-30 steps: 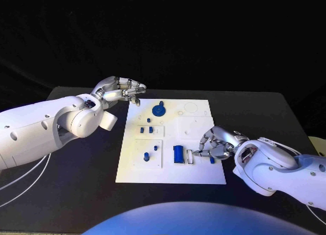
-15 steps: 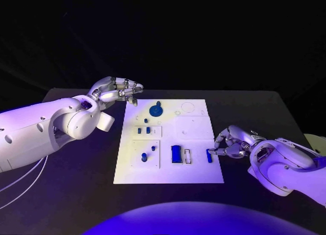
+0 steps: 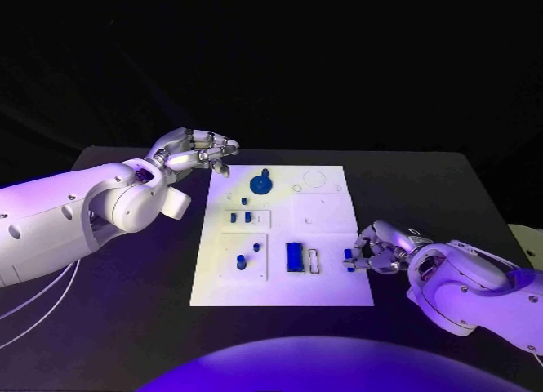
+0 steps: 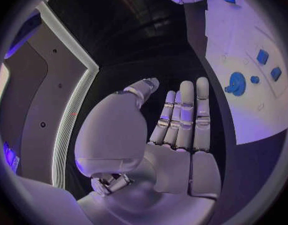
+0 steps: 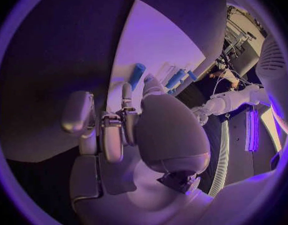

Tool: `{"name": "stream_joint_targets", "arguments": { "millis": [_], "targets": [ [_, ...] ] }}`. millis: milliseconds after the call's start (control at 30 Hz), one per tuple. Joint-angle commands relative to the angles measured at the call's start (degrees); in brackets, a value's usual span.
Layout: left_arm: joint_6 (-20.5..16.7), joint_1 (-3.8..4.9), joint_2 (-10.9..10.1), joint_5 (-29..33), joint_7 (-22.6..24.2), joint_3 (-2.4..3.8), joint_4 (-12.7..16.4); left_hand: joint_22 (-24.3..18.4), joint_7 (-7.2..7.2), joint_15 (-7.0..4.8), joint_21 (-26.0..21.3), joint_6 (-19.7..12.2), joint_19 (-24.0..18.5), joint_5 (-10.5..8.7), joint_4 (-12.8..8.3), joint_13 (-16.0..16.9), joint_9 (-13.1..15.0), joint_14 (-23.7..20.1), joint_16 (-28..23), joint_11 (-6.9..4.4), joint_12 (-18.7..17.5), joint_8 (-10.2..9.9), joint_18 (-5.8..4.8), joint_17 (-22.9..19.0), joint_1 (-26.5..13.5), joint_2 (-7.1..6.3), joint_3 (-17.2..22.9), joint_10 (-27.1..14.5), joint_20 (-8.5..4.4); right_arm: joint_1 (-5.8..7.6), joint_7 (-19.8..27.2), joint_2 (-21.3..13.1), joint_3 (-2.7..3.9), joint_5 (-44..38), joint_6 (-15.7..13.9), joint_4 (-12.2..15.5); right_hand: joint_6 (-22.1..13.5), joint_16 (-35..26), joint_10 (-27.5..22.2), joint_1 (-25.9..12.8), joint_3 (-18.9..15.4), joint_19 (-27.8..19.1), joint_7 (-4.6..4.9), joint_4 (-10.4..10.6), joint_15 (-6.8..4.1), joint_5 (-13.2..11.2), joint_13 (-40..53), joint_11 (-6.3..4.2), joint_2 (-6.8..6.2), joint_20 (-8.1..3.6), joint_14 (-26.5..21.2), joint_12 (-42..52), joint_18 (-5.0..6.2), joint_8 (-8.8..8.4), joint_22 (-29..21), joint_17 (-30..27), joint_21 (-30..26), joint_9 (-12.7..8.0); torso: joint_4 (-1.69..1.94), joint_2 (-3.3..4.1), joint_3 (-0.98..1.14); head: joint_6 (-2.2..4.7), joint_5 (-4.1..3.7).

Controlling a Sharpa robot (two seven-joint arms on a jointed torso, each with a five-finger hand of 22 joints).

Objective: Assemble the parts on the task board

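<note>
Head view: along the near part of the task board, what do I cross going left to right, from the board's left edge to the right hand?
Task board's left edge → oval blue part → tall blue block → small blue peg → right hand, whose fingers are at the peg.

The head view looks down from above and behind the arms onto the black tabletop [image 3: 130, 327], taking in the whole task board [image 3: 324, 214] from a moderate height. The left wrist view sits close behind the left hand [image 4: 175, 135], facing along its palm across the tabletop's far corner, with the task board [image 4: 244, 110] curving along one side. The right wrist view sits just behind the right hand [image 5: 128, 130], very near the task board [image 5: 156, 40], facing over it. All three views share the task board; both wrist views also catch the opposite hand far off.
</note>
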Motion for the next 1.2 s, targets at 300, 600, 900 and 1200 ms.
{"name": "stream_joint_targets", "arguments": {
  "millis": [300, 600, 900, 1200],
  "targets": [
    [0.45, 0.0, -0.11, 0.44, 0.38, 0.03, 0.23, -0.07, -0.02, -0.1, -0.36, -0.39, 0.31, -0.18, 0.23, -0.04, -0.07, -0.49, 0.32, 0.03, 0.39, 0.36, 0.46, -0.06, -0.09, 0.32, -0.11, -0.34, 0.11, -1.09, -1.0, 2.3, 0.0, -1.78, 3.36, -1.96, 0.75, -0.19, -0.04, 5.53, 1.14, -0.13, -0.49, -0.39, -0.07, 0.35, 4.67, -0.28, 1.79, -0.07, 5.81, -0.15, -0.11, -0.64, 4.42, 13.91, -0.47, -0.1, -0.03, -0.04, -0.01, 0.01, 0.14],
    [0.43, 0.0, -0.15, 0.44, 0.28, 0.03, 0.26, -0.08, -0.03, -0.11, -0.4, -0.39, 0.32, -0.19, 0.28, -0.04, -0.08, -0.5, 0.34, 0.03, 0.44, 0.38, 0.47, -0.07, -0.09, 0.38, -0.13, -0.37, 0.11, -1.26, -1.4, 3.17, 0.0, -3.58, 3.0, -2.87, 1.68, -0.13, 0.08, 16.87, 8.75, 0.19, -1.11, -0.77, -0.63, -5.42, 5.11, -0.86, 3.55, -0.63, 5.85, 0.07, -0.23, -1.91, 4.88, 14.1, -0.05, -0.87, 0.01, -0.05, -0.02, 0.01, 0.15],
    [0.41, 0.0, -0.27, 0.44, 0.21, 0.03, 0.32, -0.08, -0.04, -0.11, -0.43, -0.4, 0.33, -0.19, 0.33, -0.05, -0.09, -0.52, 0.36, 0.03, 0.47, 0.39, 0.47, -0.08, -0.06, 0.45, -0.13, -0.4, 0.11, -1.24, -0.9, 2.52, 0.04, -0.86, -2.51, -0.78, 0.23, 0.22, 1.46, 4.16, 45.65, 0.84, -1.0, -3.94, -0.54, -11.2, 6.55, -0.78, -8.43, -0.6, 6.06, 1.37, -0.47, 1.37, 6.26, 15.06, 1.01, 4.59, -0.03, -0.08, -0.08, 0.01, 0.1],
    [0.56, 0.0, -0.16, 0.44, 0.07, 0.03, 0.29, -0.09, -0.05, -0.11, -0.47, -0.39, 0.35, -0.17, 0.36, -0.06, -0.1, -0.53, 0.38, 0.03, 0.51, 0.42, 0.47, -0.09, -0.02, 0.51, -0.13, -0.45, 0.11, 0.11, 0.99, 2.55, 0.17, 8.8, -5.42, 2.79, 0.05, 0.23, 1.58, -1.35, 49.1, 1.11, -1.02, -6.01, -0.62, -9.04, 6.67, -0.88, -8.69, -0.7, 6.06, 1.41, -0.57, 1.77, 6.61, 15.08, 1.4, 5.43, 0.05, -0.03, -0.09, 0.01, -0.23]
  ]
}}
